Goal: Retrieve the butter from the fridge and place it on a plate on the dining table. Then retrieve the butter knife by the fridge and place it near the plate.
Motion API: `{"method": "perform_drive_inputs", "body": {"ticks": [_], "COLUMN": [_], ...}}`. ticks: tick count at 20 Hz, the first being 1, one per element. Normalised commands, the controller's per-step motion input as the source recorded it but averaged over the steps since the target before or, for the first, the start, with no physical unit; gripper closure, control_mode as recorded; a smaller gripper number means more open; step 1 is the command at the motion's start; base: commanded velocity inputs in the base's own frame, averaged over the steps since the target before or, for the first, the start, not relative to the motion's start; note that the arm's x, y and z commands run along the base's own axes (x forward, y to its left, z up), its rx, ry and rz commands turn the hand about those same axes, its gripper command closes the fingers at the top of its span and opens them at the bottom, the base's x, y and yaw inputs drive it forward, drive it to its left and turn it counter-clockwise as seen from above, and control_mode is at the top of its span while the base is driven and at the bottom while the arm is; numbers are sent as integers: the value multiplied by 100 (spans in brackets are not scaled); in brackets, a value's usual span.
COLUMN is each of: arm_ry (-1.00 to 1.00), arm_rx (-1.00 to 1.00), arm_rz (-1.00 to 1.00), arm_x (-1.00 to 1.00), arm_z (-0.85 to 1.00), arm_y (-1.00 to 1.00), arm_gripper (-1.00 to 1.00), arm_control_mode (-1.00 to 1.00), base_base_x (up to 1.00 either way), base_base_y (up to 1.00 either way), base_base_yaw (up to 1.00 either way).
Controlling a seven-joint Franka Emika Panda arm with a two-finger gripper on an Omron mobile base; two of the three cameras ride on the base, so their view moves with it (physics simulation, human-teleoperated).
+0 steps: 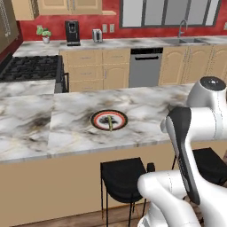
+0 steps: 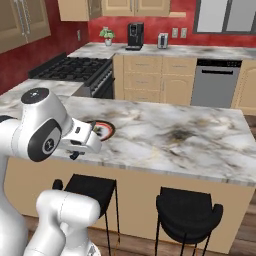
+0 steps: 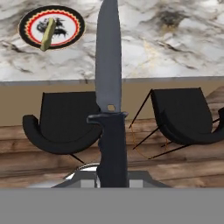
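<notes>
No legible writing or labels anywhere. Hand (image 3: 112,177) pinches the butter knife (image 3: 109,94) by its handle, blade pointing toward the desk (image 1: 146,106). Butter (image 1: 110,122) lies on the plate (image 1: 109,120) on the desk. Two black stools (image 3: 61,122) stand below the desk edge, between robot and desk.

Part of the plate (image 2: 103,131) was hidden behind the arm; the butter knife (image 3: 109,109) handle's base was cut off by the gripper.

One plate (image 1: 109,120) – one butter (image 1: 109,123) – two stools (image 2: 187,215)
</notes>
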Motion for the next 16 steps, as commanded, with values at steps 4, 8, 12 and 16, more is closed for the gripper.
{"method": "perform_drive_inputs", "body": {"ticks": [4, 8, 12, 16], "arm_ry": [0, 0, 0, 0], "arm_rx": [0, 0, 0, 0], "arm_rz": [0, 0, 0, 0], "arm_x": [0, 0, 5, 81], "arm_z": [0, 0, 0, 0], "arm_y": [0, 0, 0, 0], "arm_gripper": [100, 100, 100, 100], "arm_control_mode": [100, 100, -100, -100], "base_base_x": [57, 22, 0, 0], "base_base_y": [0, 0, 0, 0], "base_base_yaw": [0, 0, 1, 0]}}
